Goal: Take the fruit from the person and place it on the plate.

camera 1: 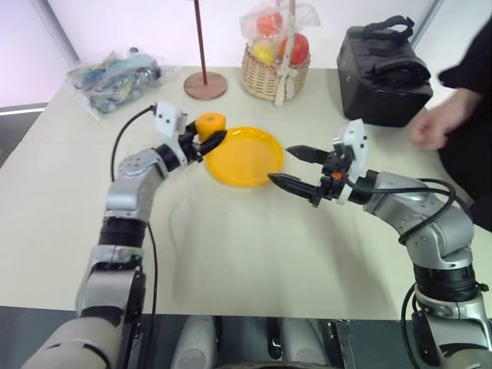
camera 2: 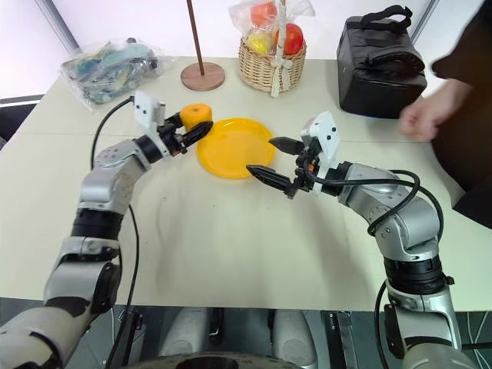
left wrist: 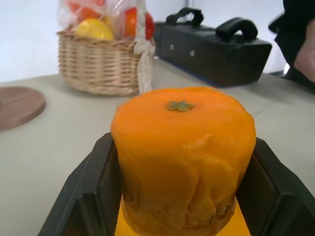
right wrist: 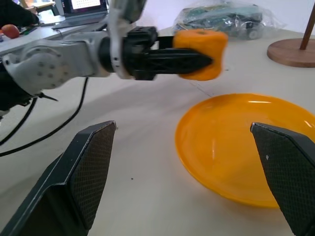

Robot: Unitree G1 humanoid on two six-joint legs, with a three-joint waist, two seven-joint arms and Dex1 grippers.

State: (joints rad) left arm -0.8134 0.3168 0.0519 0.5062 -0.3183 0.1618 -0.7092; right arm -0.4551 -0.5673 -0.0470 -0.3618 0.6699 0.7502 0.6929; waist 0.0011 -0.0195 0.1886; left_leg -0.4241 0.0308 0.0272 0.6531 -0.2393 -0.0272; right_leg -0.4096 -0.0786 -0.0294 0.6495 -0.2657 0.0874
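Left pincer [camera 1: 209, 141] pinches the orange fruit [camera 1: 209, 122] at the yellow plate's [camera 1: 244, 156] rim; right pincer [camera 1: 296, 167] spread beside it.

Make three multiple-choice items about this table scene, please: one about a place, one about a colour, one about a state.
1. Where is the fruit?
A. in the left gripper, by the plate's edge
B. in the wicker basket
C. in the person's hand

2. What colour is the plate?
A. brown
B. yellow
C. white

3. How does the right gripper stand?
A. shut on the fruit
B. shut with nothing in it
C. open with nothing in it

Answers: 1 A, the black fingers clamp the fruit on both sides next to the plate's rim. 2 B, the round plate is bright yellow. 3 C, its two fingers are spread apart beside the plate with nothing between them.
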